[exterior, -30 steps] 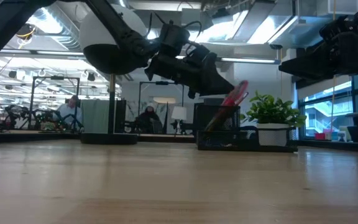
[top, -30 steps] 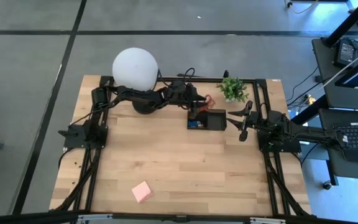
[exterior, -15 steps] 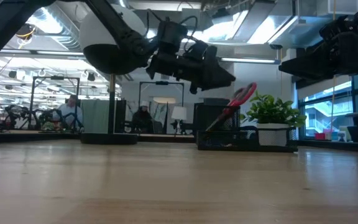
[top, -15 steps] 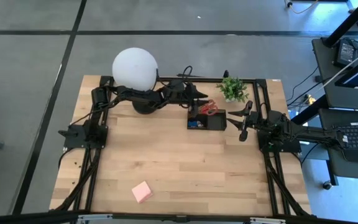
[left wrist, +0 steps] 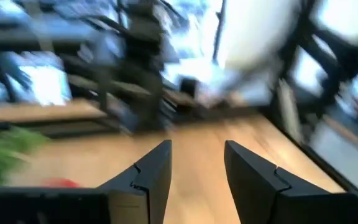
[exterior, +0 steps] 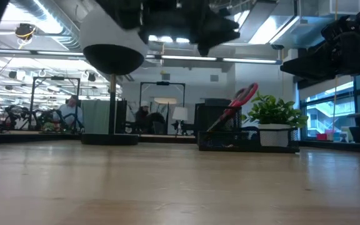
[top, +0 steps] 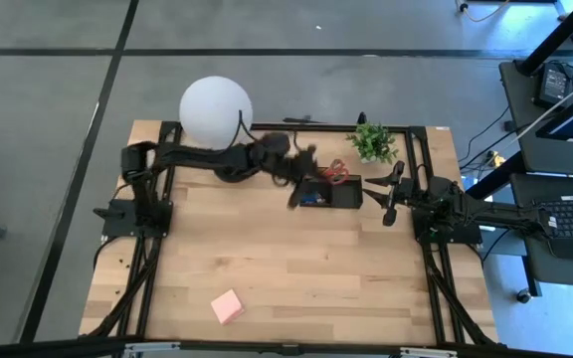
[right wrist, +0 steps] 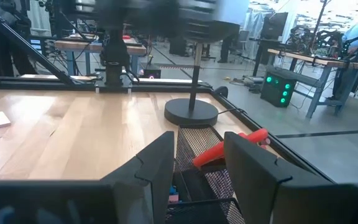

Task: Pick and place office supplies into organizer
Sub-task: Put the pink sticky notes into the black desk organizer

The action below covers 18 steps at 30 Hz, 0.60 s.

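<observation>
High view — left pincer (top: 294, 195) released, scissors (top: 334, 173) in organizer (top: 344, 192) just beside.

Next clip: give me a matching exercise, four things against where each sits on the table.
Things:
1. red-handled scissors
2. pink sticky-note pad
3. small green potted plant
4. white globe lamp

Places:
A. near the table's front edge, alone
B. standing in the black mesh organizer
C. far edge, beside the organizer, on the right arm's side
D. far edge, on the left arm's side

Pairs: 1-B, 2-A, 3-C, 4-D
</observation>
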Available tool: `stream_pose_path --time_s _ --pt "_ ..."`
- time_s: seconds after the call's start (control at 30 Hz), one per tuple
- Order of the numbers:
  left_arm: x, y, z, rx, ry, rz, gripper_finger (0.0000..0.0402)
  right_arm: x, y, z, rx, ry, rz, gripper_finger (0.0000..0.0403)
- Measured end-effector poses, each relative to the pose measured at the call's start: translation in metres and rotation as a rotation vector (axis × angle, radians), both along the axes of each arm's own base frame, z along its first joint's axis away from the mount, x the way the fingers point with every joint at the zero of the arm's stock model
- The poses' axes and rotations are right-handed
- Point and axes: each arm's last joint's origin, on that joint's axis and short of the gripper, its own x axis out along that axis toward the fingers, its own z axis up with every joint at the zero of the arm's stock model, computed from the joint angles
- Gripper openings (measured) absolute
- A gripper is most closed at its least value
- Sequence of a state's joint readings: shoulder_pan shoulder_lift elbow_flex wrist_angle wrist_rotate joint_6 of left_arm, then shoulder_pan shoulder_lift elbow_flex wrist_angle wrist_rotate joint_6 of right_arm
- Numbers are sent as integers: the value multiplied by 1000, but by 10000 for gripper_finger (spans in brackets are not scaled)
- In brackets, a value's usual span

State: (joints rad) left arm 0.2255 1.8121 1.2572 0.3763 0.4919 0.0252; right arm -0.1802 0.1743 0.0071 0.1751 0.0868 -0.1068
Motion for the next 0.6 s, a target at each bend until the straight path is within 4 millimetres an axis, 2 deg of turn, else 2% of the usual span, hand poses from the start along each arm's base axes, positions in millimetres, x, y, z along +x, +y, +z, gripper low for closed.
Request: stream_pose_path --time_s 0.1,0.23,0.43,0.6 --pt "-14 -37 5 44 179 -38 143 0 0 0 -1 1 0 145" --pt "-42 -79 6 37 488 79 144 0 0 0 -3 1 0 145" --pt "-80 -136 -3 -177 892 231 157 0 0 0 -5 0 0 145" --pt "-96 -182 -13 -311 1059 265 179 0 0 0 -6 1 0 145"
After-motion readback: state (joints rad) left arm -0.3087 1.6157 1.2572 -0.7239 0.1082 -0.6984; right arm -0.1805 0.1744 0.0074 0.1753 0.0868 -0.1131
